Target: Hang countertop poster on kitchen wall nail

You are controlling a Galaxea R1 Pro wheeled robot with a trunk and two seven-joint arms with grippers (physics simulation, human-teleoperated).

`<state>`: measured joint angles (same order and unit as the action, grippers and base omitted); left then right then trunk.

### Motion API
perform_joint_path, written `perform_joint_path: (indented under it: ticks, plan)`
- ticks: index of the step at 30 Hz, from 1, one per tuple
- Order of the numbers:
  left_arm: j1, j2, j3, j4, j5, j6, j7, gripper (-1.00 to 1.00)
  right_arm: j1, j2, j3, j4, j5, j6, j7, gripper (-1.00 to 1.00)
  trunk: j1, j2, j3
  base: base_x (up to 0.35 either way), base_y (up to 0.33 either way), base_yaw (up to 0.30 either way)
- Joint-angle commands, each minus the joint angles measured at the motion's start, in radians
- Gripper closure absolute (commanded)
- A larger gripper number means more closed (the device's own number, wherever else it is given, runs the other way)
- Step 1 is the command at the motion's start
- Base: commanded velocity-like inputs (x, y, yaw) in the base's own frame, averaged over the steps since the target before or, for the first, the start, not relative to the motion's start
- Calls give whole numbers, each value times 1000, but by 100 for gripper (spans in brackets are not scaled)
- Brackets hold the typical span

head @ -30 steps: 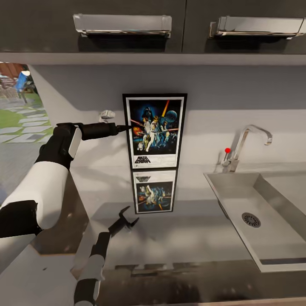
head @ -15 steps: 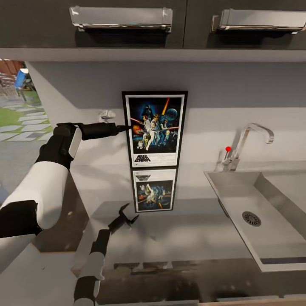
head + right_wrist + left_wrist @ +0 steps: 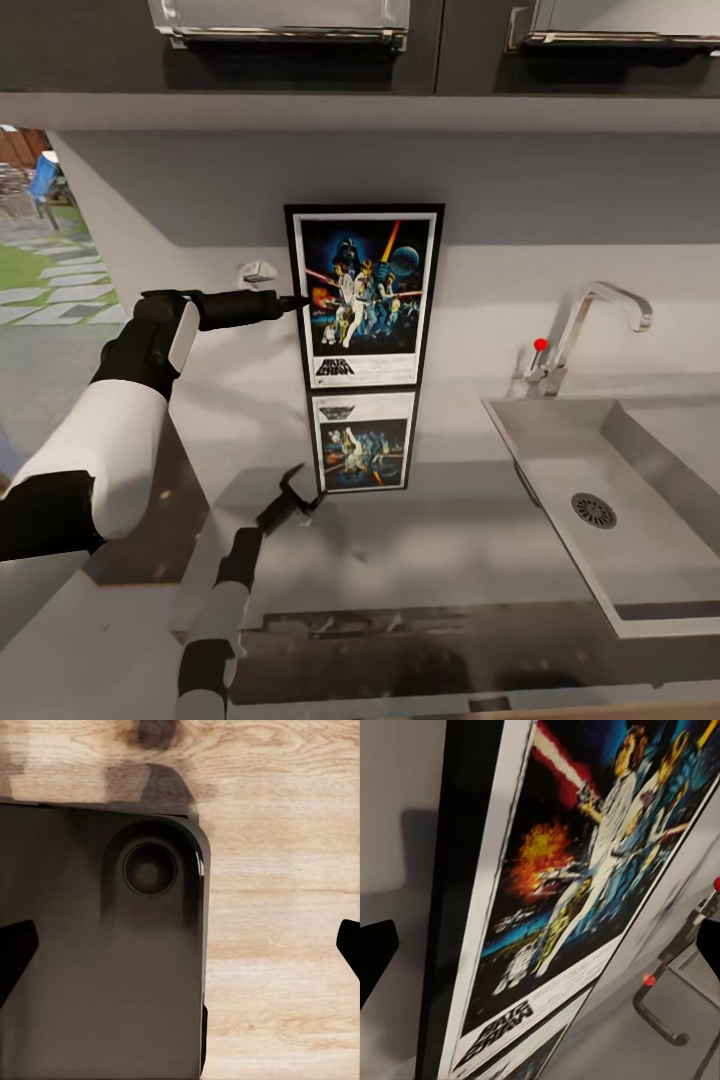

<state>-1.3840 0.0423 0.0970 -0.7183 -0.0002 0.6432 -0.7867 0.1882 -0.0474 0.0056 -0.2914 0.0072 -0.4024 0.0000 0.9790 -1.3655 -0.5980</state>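
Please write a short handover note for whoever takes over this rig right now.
Left hand: open, fingertips at the left edge of the poster, nothing gripped yet.
Right hand: open and empty, pointing at wooden floor beside a dark rounded part of the robot.
The poster stands upright on the kitchen countertop, against the back wall, left of the sink and tap.
Done: left arm brought up to the poster.
Left: grip the frame, lift it, find a wall nail, hang it.

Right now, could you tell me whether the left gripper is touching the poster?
Cannot tell. In the head view the left gripper meets the poster's left frame edge, but no view plainly shows contact or a gap.
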Motion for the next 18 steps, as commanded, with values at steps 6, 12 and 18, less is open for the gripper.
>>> perform_joint_path:
  ticks: [6, 12, 18]
  plan:
    - [-3, -9, 3, 1, 0, 9, 4, -100, 1, 0, 1, -2, 2, -1, 0, -100, 0, -1, -10, 0, 0, 0]
    - [-11, -27, 3, 3, 0, 9, 6, -100, 0, 0, 1, -2, 2, -1, 0, -100, 0, -1, -20, 0, 0, 0]
    - [-39, -32, 3, 25, 0, 9, 6, -100, 1, 0, 1, -2, 2, -1, 0, -100, 0, -1, -29, 0, 0, 0]
